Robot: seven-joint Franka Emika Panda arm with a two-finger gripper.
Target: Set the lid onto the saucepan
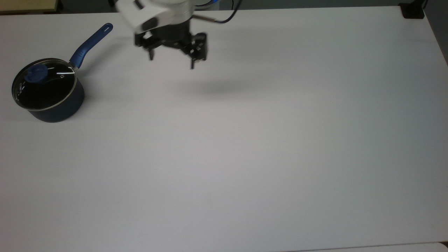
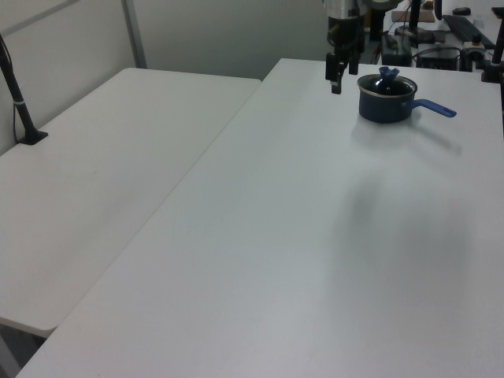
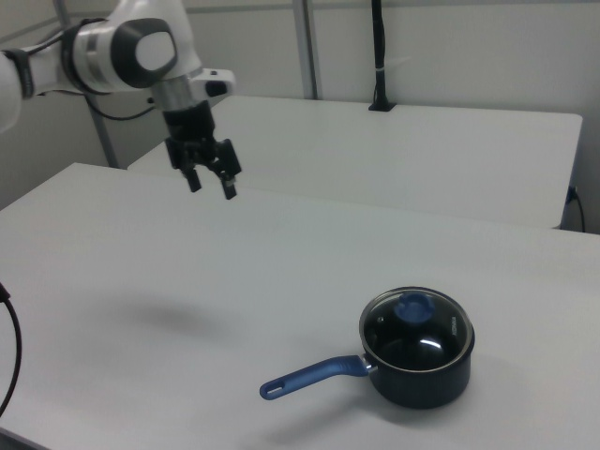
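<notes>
The glass lid point(image 1: 44, 84) sits flat on the navy saucepan point(image 1: 57, 105), at the top view's left edge of the white table point(image 1: 245, 157). The gripper point(image 1: 171, 60) hangs well apart from them, its fingers wide open and holding nothing. The placing seems finished; I judge no further move is needed.

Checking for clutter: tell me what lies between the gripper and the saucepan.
Nothing: in the top view, bare table separates gripper from saucepan.
</notes>
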